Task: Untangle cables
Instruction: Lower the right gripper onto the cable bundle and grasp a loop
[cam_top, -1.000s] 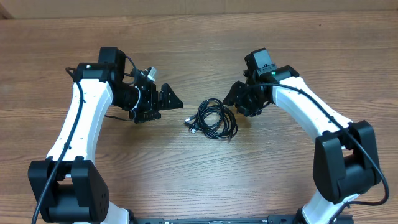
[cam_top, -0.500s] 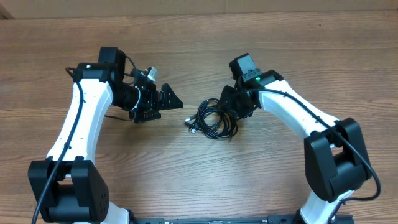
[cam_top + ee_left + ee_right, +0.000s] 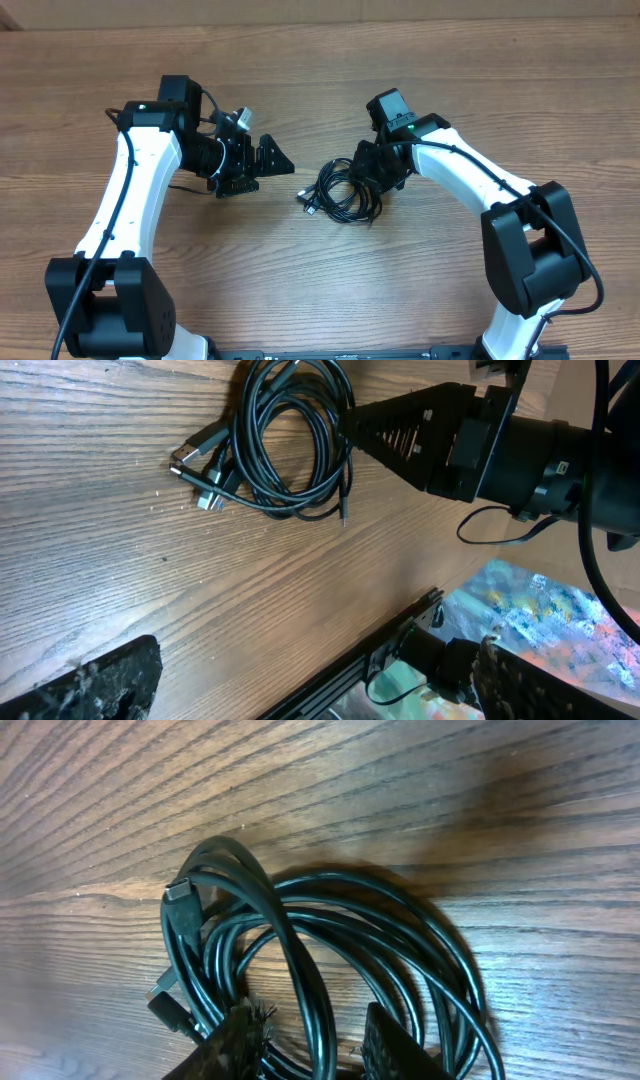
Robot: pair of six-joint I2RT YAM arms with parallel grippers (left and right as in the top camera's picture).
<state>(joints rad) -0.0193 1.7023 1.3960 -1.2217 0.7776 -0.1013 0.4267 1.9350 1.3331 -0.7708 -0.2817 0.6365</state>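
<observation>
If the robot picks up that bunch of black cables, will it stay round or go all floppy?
Probably floppy: the cables are thin cords in loose loops, so the coil would likely sag. It looks light, so a push would probably slide it along the wooden table. The loops overlap, so they may lift together.

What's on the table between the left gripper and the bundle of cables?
Nothing. In the overhead view, only bare wooden table separates the left gripper from the cables.
</observation>
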